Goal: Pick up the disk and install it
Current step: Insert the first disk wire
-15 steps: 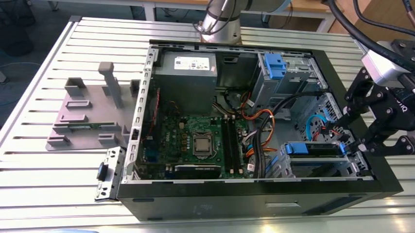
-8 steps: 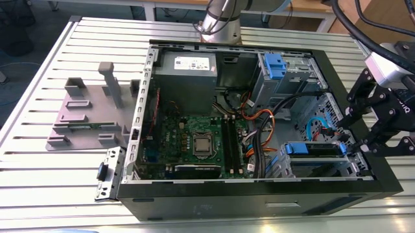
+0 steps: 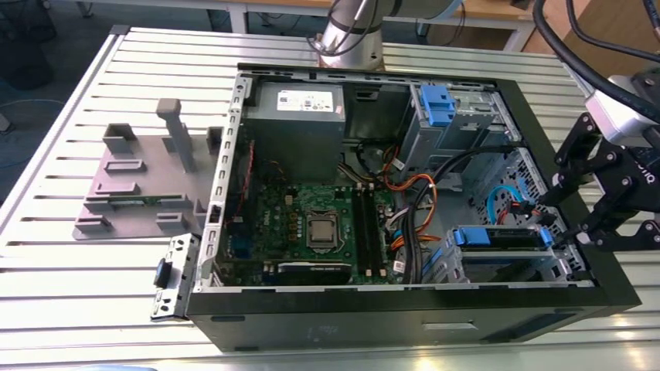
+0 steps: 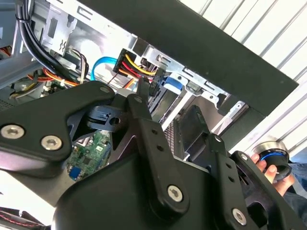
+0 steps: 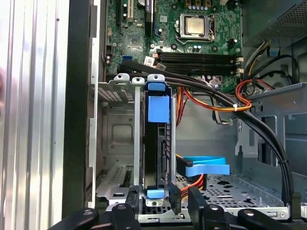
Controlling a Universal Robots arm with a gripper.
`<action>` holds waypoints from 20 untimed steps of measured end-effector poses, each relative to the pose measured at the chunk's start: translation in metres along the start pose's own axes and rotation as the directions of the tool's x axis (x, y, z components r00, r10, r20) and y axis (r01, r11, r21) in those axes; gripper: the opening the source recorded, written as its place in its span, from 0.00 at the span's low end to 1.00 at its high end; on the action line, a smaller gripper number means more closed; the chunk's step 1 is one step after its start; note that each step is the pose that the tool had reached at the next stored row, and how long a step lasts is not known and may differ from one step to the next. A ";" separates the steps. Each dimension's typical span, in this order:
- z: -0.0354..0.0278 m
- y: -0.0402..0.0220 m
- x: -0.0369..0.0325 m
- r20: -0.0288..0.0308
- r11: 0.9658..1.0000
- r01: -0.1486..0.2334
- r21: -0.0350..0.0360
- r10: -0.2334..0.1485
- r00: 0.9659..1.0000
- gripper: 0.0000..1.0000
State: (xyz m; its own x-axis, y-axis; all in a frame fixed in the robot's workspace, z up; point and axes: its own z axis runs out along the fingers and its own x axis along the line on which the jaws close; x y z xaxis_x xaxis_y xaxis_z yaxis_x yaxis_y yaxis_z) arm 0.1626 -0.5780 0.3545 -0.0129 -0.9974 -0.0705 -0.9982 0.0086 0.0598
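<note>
**Disk in its cage, claw spread at the case edge**

On the exterior view's left, a grey plastic fixture with upright posts and slots (image 3: 144, 182) stood on the ribbed aluminium table (image 3: 62, 301), well apart from the work. Just beside the case's near corner lay a small perforated metal bracket (image 3: 170, 274).

The open black computer case (image 3: 413, 321) lay on its side, so the drive bays could be reached from above. Inside it, from the exterior view's left, were the grey metal power supply box (image 3: 299, 116), the green motherboard (image 3: 309, 224) and a bundle of orange and black cables (image 3: 413, 193) crossing towards the drive cages. A bare blue plastic clip (image 3: 438, 104) sat in the far bay.

The black hard drive in its blue plastic bracket, the disk (image 3: 502, 237), sat in the metal cage at the near corner on the exterior view's right. In the first wrist view it stood edge-on between the cage rails (image 5: 159, 143), looking fully seated. A blue flat cable (image 5: 206, 167) and the black cables lay just beside the cage, crowding that side.

Farthest to the exterior view's right, the black linkage gripper (image 3: 569, 216) hung over the case wall near the cage. Its fingers (image 5: 199, 206) were spread and gripped nothing.
</note>
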 end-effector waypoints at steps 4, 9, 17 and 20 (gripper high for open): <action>0.0009 -0.0001 0.0001 0.000 1.000 0.001 0.000 -0.001 1.000 0.53; 0.0023 -0.0002 0.0002 0.000 1.000 0.001 0.000 -0.001 1.000 0.53; 0.0096 -0.0006 0.0007 0.000 1.000 0.001 0.000 -0.001 1.000 0.53; 0.0102 -0.0007 0.0007 0.000 1.000 0.001 0.000 -0.001 1.000 0.53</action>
State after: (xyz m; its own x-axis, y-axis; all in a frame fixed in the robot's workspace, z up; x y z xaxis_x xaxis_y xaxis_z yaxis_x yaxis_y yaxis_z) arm 0.1626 -0.5780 0.3443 -0.0121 -0.9974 -0.0708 -0.9982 0.0079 0.0598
